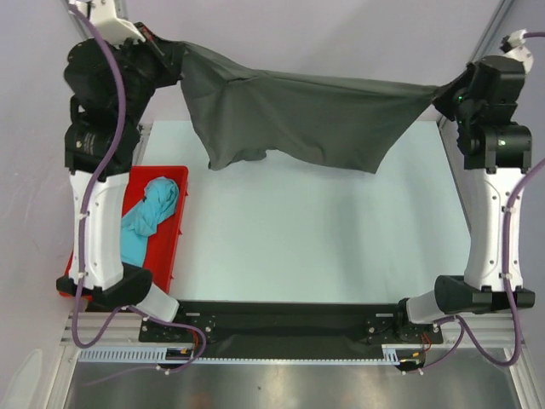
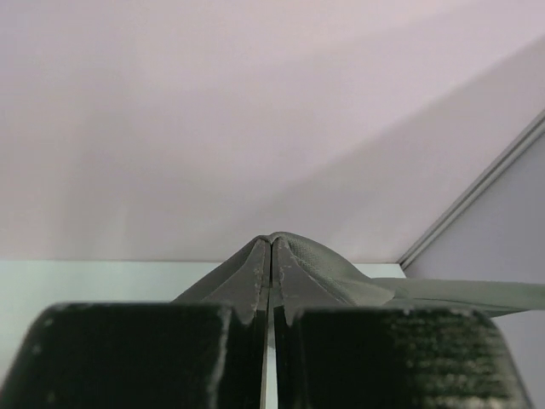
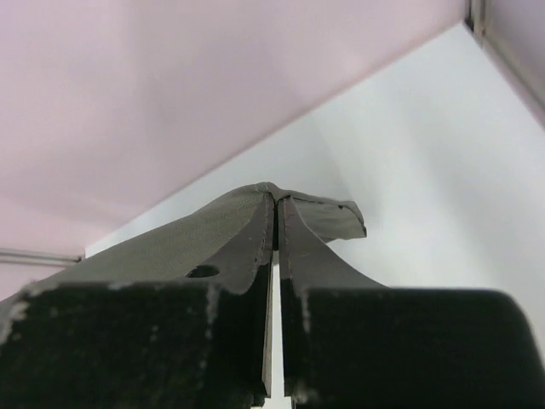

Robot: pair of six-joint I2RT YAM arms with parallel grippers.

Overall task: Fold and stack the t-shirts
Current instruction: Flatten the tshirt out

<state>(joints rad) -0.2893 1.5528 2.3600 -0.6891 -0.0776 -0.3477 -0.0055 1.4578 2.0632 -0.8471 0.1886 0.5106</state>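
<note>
Cloth is stretched in the air between my two arms: the dark grey t-shirt [image 1: 306, 115] hangs over the far side of the table [image 1: 324, 247], and it droops lower and more bunched on the left. The left gripper [image 2: 270, 247] is clamped on one upper corner and the right gripper [image 3: 276, 213] on the other, each with jaws pressed together on the fabric. The teal t-shirt [image 1: 152, 213] lies crumpled in the red tray [image 1: 177, 239], at the near left.

I see the risk in the grip. Each side pinches only a small fold, so if I pull the arms further apart, a corner may slip out. The bunched left part may also land creased. The right wrist is close to the metal frame post [image 1: 491, 30] and both are close to the far edge. I judge the open room is toward the near middle of the table.
</note>
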